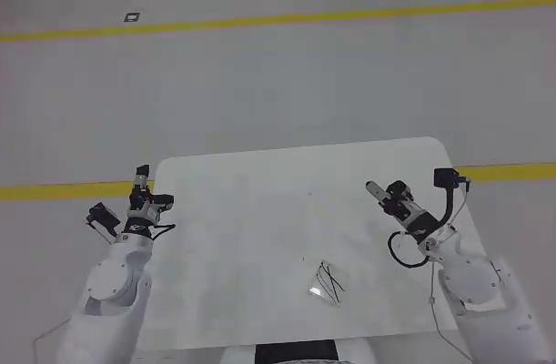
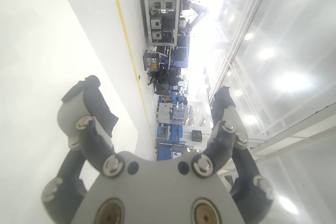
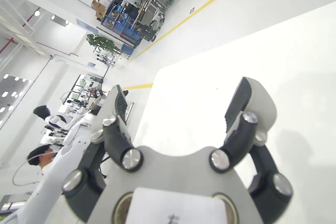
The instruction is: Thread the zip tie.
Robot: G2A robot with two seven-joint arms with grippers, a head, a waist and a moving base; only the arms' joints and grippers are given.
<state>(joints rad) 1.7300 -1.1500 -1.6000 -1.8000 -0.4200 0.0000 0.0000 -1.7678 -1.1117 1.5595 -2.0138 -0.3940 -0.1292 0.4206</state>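
Left gripper [image 2: 157,87]: spread, empty, at the table's [image 1: 259,209] left edge.
Right gripper [image 3: 182,87]: spread, empty.
Risk: the thin zip tie [image 1: 330,280] lies flat by the near edge; a pinch may skid or push it off.

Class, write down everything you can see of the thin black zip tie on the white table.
The thin black zip tie looks like plastic strands crossing loosely; one tie or several, I cannot tell. It lies flat on the white table near its front edge, nearer the right gripper than the left gripper. A small pale glint sits beside it. Neither gripper touches it.
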